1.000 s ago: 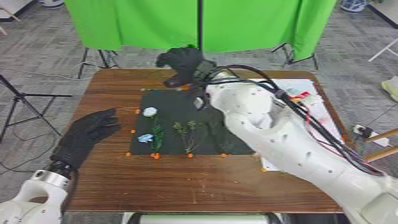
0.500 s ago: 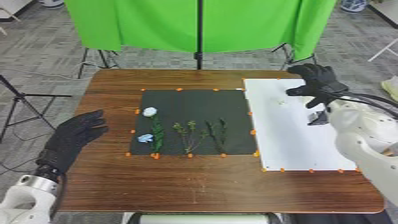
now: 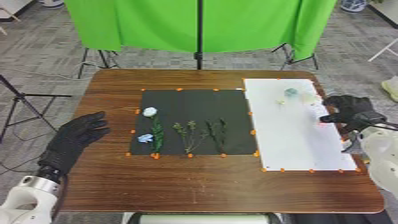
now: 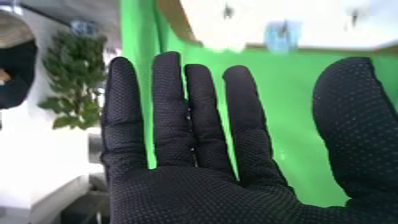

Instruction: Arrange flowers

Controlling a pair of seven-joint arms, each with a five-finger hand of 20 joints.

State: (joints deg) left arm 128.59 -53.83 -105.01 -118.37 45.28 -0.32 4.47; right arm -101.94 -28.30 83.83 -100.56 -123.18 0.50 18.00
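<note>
One white flower [image 3: 149,111] at ten o'clock on dark mat [image 3: 188,99], blue flower [image 3: 145,137] at eight. Right hand [image 3: 354,109] at two o'clock of white sheet [image 3: 289,131], fingers apart. For a pick, pinch stem [image 3: 158,133] lightly, lift level

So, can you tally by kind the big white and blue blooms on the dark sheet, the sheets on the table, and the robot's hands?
White bloom: 1
Blue bloom: 1
Dark sheet: 1
White sheet: 1
Robot's hands, left hand and right hand: 2
Total: 6
</note>
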